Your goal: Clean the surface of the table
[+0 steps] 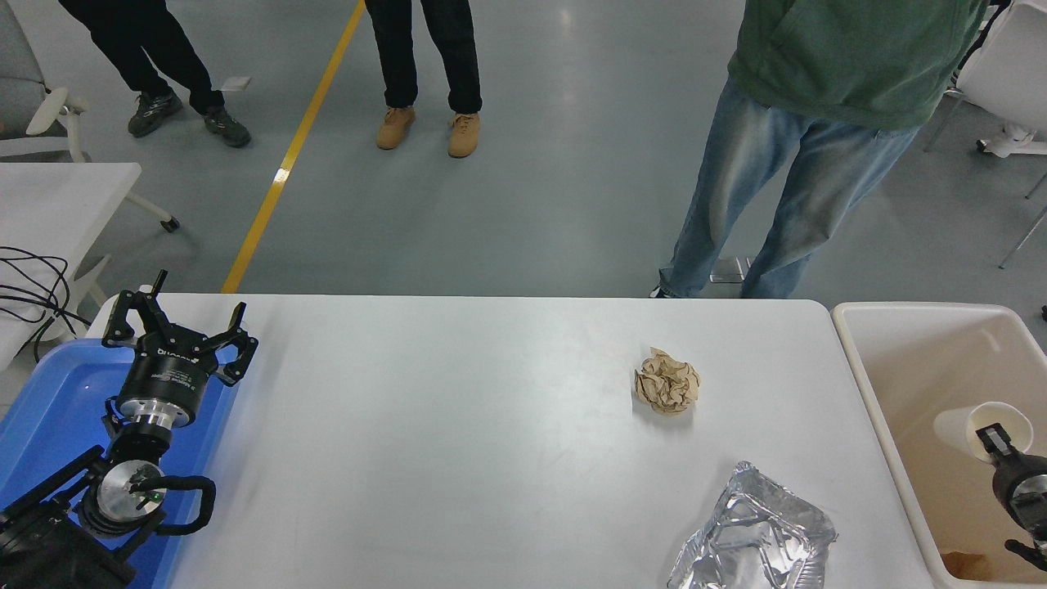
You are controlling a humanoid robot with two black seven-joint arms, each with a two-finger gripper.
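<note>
Small white print runs across the black body of my left gripper [176, 327], above its silver collar. The letters are too small and blurred for me to read. I see no other text anywhere.

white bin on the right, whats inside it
Inside the cream-white plastic bin a white paper cup is held on its side by the right gripper at its rim. A brown scrap sits at the near corner. The arm hides the floor beneath it.
</note>
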